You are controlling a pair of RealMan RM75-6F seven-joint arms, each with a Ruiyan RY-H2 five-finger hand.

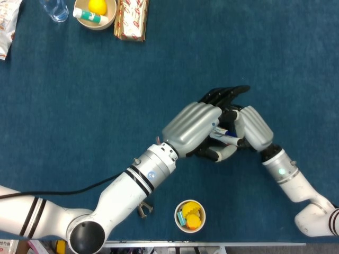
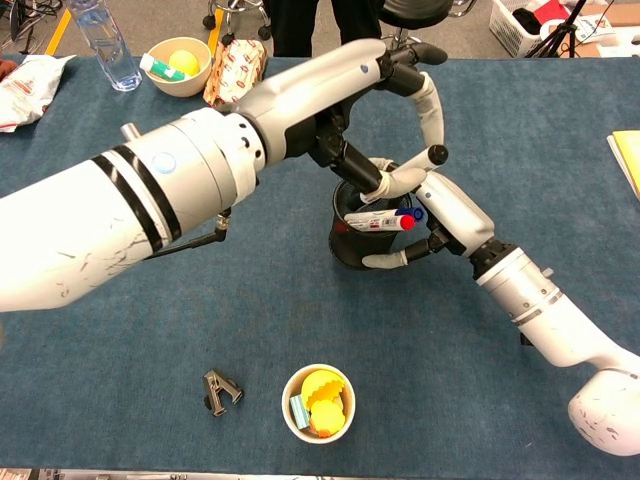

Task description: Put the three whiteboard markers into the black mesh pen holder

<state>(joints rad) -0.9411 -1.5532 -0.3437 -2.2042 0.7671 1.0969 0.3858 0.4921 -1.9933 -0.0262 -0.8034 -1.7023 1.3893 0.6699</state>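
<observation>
The black mesh pen holder [image 2: 350,248] stands mid-table, tilted, with my right hand [image 2: 441,213] wrapped around its side. Whiteboard markers [image 2: 379,220] with red and blue caps lie across its mouth; I cannot tell how many. My left hand [image 2: 405,115] hovers just above the holder, its fingers curved and apart, holding a black-capped white marker. In the head view my left hand [image 1: 193,127] covers most of the holder, my right hand [image 1: 253,128] sits beside it, and only a bit of the markers [image 1: 226,137] shows between the two.
A paper cup [image 2: 318,402] of yellow bits stands near the front edge, with a small metal clip [image 2: 221,390] to its left. At the back left are a bowl [image 2: 178,60], a water bottle [image 2: 105,40] and a snack packet [image 2: 235,70].
</observation>
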